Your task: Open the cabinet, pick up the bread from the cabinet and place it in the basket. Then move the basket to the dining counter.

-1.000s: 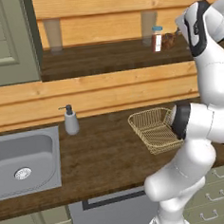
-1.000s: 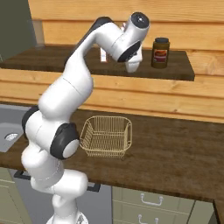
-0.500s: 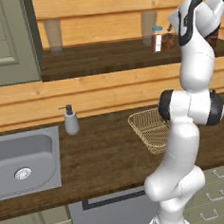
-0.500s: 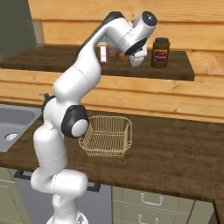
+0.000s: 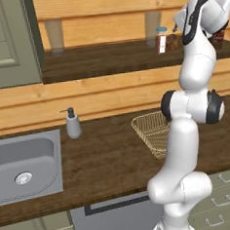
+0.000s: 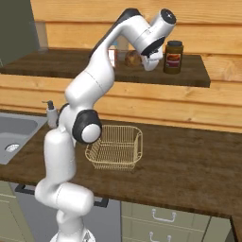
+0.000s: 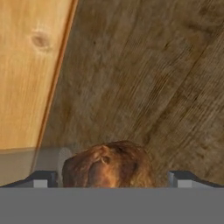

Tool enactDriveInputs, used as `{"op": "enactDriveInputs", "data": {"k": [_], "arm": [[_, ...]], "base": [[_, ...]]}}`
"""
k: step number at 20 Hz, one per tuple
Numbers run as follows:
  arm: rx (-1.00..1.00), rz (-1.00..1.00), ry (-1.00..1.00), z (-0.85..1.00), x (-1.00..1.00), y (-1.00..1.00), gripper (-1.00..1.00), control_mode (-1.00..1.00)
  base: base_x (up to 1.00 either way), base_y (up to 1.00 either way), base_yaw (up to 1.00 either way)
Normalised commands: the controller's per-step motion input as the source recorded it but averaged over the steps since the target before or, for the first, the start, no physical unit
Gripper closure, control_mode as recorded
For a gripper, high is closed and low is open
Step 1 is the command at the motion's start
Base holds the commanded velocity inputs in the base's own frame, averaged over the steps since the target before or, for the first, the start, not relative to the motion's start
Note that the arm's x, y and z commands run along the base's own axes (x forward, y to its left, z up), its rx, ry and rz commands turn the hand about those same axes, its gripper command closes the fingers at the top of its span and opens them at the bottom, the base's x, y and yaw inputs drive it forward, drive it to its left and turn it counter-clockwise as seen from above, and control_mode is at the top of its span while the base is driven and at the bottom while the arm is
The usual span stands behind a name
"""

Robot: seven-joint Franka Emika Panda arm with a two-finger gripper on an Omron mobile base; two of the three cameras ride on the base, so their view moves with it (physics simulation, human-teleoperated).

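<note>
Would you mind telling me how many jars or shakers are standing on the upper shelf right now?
2 for certain: a dark brown jar at the right end of the shelf, and a small shaker left of it, behind the arm. Others may be hidden by the arm.

Bread [image 6: 133, 58] on shelf [image 6: 71, 64], above basket [image 6: 116, 147]

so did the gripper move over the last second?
Yes. In the right base view the gripper shifted right, toward the dark jar, open around the bread.
</note>
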Motion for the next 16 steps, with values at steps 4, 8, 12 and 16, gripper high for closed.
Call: {"op": "enactDriveInputs", "data": {"k": [4, 8, 12, 16], "arm": [[0.0, 0.0, 0.0, -0.33, 0.01, 0.29, -1.0, -1.0], [0.0, 0.0, -0.01, -0.26, 0.0, 0.16, -1.0, -1.0], [0.0, 0.0, -0.03, -0.24, 0.0, 0.21, 1.0, -1.0], [0.0, 0.0, -0.02, -0.22, 0.0, 0.43, 1.0, -1.0]], "base": [[0.0, 0.0, 0.0], [0.0, 0.0, 0.0], [0.0, 0.0, 0.0], [0.0, 0.0, 0.0]]}}
